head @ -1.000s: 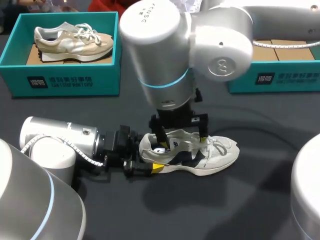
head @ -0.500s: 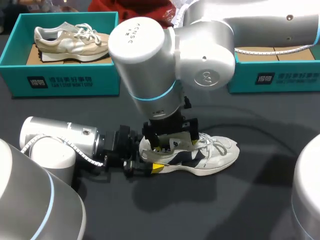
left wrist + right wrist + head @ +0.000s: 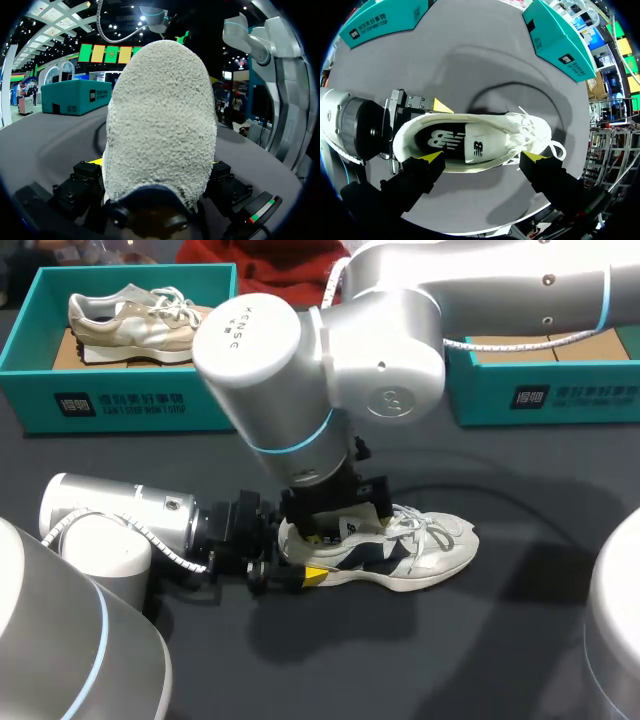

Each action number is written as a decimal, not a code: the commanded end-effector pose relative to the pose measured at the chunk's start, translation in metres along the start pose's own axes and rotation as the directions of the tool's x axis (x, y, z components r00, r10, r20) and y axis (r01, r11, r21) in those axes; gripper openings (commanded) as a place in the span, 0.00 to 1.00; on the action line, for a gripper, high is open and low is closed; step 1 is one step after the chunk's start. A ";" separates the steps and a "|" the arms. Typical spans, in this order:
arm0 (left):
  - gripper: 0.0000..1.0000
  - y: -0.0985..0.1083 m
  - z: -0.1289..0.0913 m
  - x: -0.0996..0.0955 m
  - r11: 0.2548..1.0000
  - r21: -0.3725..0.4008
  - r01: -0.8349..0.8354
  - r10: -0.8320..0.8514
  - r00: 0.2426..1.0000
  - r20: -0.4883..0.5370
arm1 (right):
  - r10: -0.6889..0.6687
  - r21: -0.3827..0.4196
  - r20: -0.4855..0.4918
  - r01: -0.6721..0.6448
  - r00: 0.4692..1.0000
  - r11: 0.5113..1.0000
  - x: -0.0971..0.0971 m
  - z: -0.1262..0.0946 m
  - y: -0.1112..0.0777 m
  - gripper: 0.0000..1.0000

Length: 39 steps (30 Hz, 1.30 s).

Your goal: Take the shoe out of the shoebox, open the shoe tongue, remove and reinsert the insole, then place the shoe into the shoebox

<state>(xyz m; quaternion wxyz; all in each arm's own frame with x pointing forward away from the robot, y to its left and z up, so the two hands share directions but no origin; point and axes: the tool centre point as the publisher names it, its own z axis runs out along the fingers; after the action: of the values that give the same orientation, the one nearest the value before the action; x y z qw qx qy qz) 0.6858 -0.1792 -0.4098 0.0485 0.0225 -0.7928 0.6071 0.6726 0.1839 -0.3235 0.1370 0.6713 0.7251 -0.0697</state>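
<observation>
Shoe [image 3: 425, 555] collar partly hidden behind right arm [image 3: 320, 360].

Centre of the table [image 3: 450, 660]: the shoe [image 3: 430, 555], lying toe to the right. At its heel, on the left, the left gripper [image 3: 300, 575], one finger on either side. Directly above the shoe's opening, the right gripper [image 3: 484, 157]. Far left: the left shoebox [image 3: 120, 400], a second shoe [image 3: 145, 320] in it. Far right: the right shoebox [image 3: 560, 390].

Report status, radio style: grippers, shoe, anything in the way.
Left gripper shut on white shoe at the heel. Right gripper open, hovering over the shoe's opening. Shoe upright on table, insole in. Nothing blocking.
</observation>
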 end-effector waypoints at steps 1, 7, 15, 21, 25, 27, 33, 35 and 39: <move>0.00 0.003 0.003 0.002 1.000 -0.002 0.000 0.000 1.000 -0.001 | 0.146 -0.018 0.077 -0.145 0.986 0.989 0.007 0.003 -0.006 1.00; 0.00 0.003 0.003 0.002 1.000 -0.002 0.000 0.000 1.000 -0.001 | 0.172 -0.020 0.114 -0.171 0.979 0.985 0.001 0.012 -0.003 1.00; 0.00 0.003 0.003 0.002 1.000 -0.002 0.000 0.000 1.000 -0.001 | 0.180 -0.026 0.126 -0.179 0.975 0.984 -0.003 0.023 0.001 1.00; 0.00 0.003 0.003 0.002 1.000 -0.002 0.000 0.000 1.000 -0.001 | 0.193 -0.028 0.131 -0.191 0.972 0.981 -0.008 0.029 0.002 1.00; 0.00 0.003 0.003 0.002 1.000 -0.002 0.000 0.000 1.000 -0.001 | 0.199 -0.028 0.127 -0.197 0.972 0.980 -0.012 0.033 0.003 1.00; 0.00 0.003 0.003 0.002 1.000 -0.002 0.000 0.000 1.000 -0.001 | 0.202 -0.029 0.119 -0.200 0.972 0.979 -0.014 0.035 0.004 1.00; 0.00 0.003 0.003 0.002 1.000 -0.002 0.000 0.000 1.000 -0.001 | 0.214 -0.037 0.113 -0.211 0.970 0.977 -0.021 0.034 0.004 0.98; 0.00 0.003 0.003 0.002 1.000 -0.002 0.000 0.000 1.000 -0.001 | 0.218 -0.040 0.114 -0.215 0.969 0.976 -0.024 0.033 0.005 0.93; 0.00 0.003 0.003 0.002 1.000 -0.002 0.000 0.000 1.000 -0.001 | 0.226 -0.046 0.117 -0.222 0.967 0.974 -0.029 0.031 0.006 0.76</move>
<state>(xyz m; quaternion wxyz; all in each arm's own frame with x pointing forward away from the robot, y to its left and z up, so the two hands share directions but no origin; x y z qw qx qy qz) 0.6858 -0.1793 -0.4097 0.0485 0.0225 -0.7928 0.6072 0.6891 0.1516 -0.3464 0.1852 0.6666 0.7138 -0.1094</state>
